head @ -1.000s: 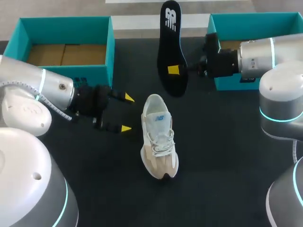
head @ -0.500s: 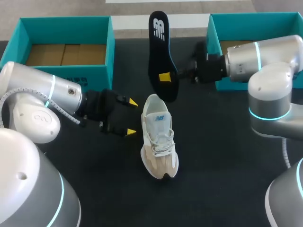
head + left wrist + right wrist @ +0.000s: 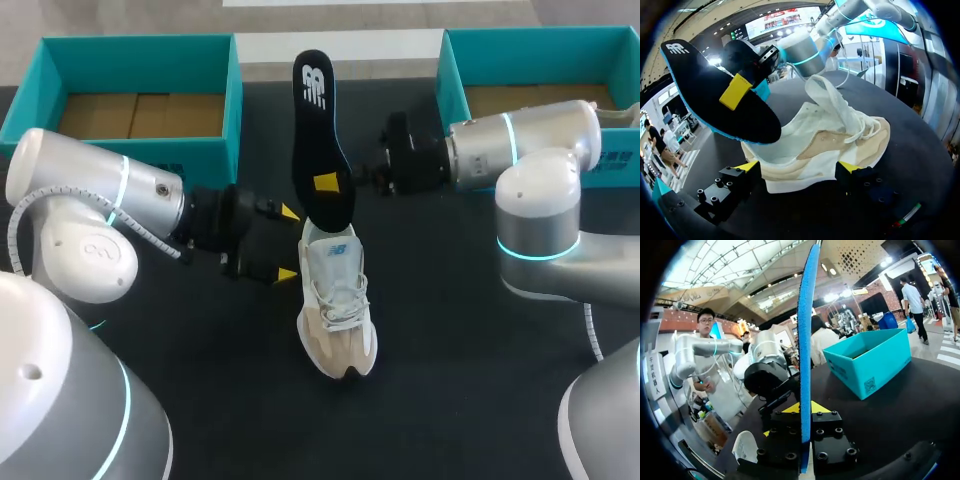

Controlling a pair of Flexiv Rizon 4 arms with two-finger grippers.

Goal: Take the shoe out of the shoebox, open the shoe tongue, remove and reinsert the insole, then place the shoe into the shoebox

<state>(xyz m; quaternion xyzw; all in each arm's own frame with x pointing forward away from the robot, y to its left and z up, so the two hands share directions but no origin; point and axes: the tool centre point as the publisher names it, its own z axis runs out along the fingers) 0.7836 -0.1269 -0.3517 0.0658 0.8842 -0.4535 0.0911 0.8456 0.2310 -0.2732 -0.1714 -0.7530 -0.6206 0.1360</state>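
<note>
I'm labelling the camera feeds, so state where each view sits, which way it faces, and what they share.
Head view: fixed above and behind the robot, looking down on the table; left arm and right arm come in from the sides.
Left wrist view: on the left wrist, looking along the open left gripper at the shoe; its yellow tips show.
Right wrist view: on the right wrist, looking along the right gripper, shut on the edge-on insole.
Shared: all three show the insole.

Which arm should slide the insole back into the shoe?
Right. The right pincer grips the insole, held just over the shoe at its heel opening. The left pincer is open and empty beside the shoe, probably better for steadying it.
</note>
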